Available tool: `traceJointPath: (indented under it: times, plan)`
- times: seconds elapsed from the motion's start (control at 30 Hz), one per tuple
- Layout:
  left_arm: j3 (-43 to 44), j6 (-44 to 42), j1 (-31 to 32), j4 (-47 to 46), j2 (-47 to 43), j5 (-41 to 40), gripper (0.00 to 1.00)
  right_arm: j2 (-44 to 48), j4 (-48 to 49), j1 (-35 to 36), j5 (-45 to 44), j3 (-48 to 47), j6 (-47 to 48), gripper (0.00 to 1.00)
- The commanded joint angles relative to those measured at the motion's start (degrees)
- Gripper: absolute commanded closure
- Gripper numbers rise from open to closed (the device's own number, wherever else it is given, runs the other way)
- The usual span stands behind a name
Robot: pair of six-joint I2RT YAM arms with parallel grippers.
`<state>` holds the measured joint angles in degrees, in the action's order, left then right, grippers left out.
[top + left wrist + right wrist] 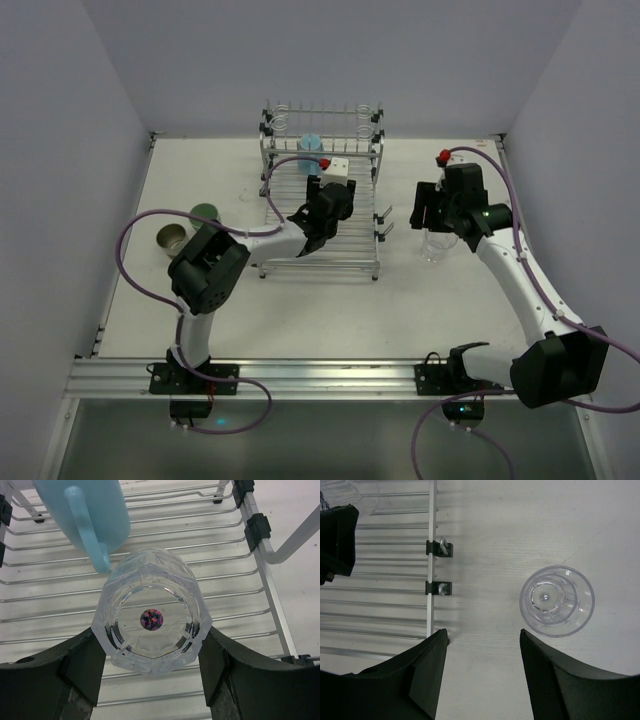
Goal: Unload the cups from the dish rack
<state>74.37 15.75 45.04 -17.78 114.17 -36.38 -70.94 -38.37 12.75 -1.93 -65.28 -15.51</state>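
The chrome dish rack stands mid-table. My left gripper reaches over it. In the left wrist view the gripper is shut on a clear tumbler, whose base with a sticker faces the camera. A light blue cup with a handle lies just beyond it, and shows at the rack's back. My right gripper is open and empty over the table. A second clear tumbler stands upright just past its right finger, also seen from above.
A dark green cup and a beige metallic cup stand on the table left of the rack. The rack's right edge with two black clips lies left of my right gripper. A small white block sits on my left wrist.
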Motion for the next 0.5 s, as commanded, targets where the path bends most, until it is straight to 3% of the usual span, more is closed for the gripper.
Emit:
traceJointPath:
  times: [0.0,0.47]
  plan:
    - [1.92,2.7,0.14,0.63,-4.56,-0.8,0.52,-0.08,1.02,0.34,0.0,-0.38,0.92,0.38]
    - [-5.19,9.03,0.23,8.37,-17.92,6.75,0.56,-0.52,0.58,0.96,0.79,-0.91,0.92,0.37]
